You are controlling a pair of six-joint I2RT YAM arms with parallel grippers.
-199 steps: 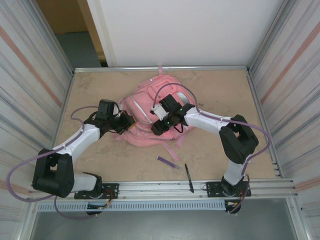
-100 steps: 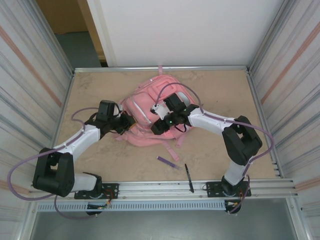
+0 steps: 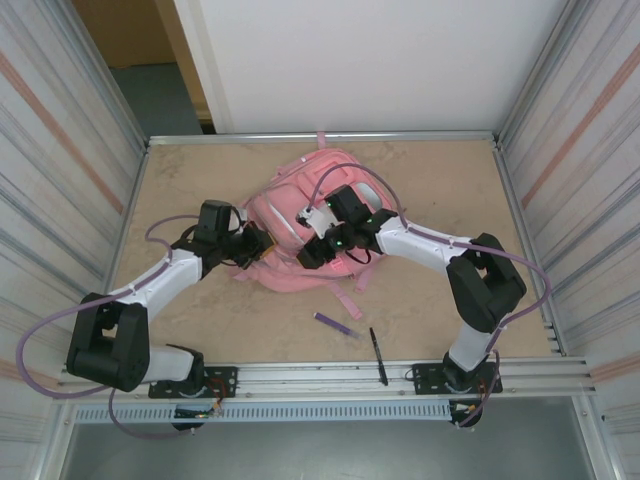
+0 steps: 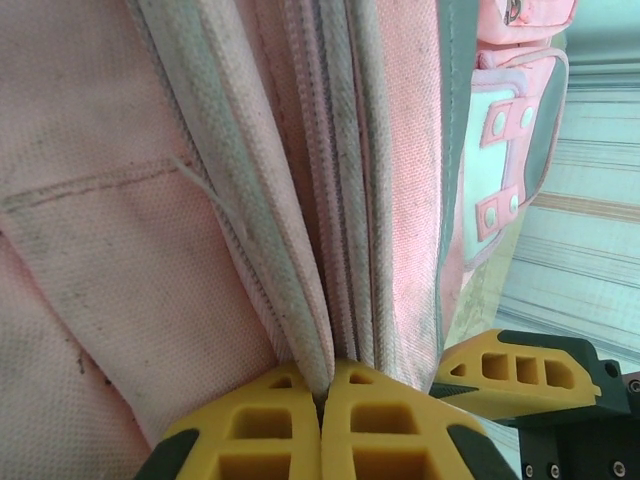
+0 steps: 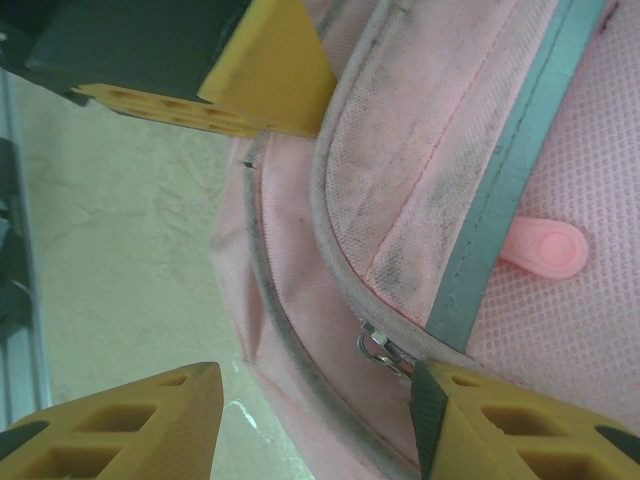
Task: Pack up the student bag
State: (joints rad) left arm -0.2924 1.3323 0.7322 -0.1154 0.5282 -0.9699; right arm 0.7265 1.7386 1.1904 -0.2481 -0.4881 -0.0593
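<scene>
We find the bag (image 3: 285, 200) mid-surface, toward the far edge. Left pincer (image 4: 322, 400) clamps its seam; right pincer (image 5: 315, 420), half-wide and empty, straddles a zip pull (image 5: 378, 350). Purple pen (image 3: 335, 324) and black pen (image 3: 377, 355) lie unpacked by the near edge: packing barely begun, we judge.

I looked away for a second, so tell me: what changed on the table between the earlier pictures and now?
The right pincer edged a little leftward over the student bag, jaws open astride a zip pull, gripping nothing. The left pincer stayed shut on the bag's edge; bag, purple pen and black pen did not move.
</scene>
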